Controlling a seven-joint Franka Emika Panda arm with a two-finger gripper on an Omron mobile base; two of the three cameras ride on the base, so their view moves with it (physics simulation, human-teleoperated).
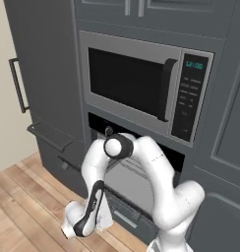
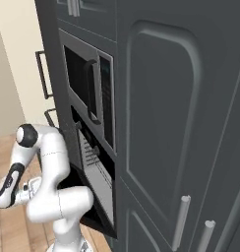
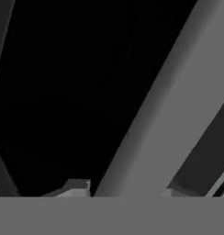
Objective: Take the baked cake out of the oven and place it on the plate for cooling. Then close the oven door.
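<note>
The black oven [image 1: 141,165] sits under the microwave, and wire racks [image 1: 126,173] show inside its lit cavity. The oven door [image 2: 95,209] hangs swung down and outward. In the hand view a grey bar, the oven door handle [image 3: 150,124], runs diagonally across dark glass, and my gripper [image 3: 126,188] is shut on it, one fingertip against each side. In the left base view my arm folds down low in front of the oven. The baked cake and the plate are out of view.
A grey-framed microwave [image 1: 136,83] with a keypad is built in above the oven. Tall dark cabinets [image 2: 176,123] stand to the right, and another with a vertical handle [image 1: 17,84] to the left. Wooden floor [image 1: 23,197] stretches out on the left.
</note>
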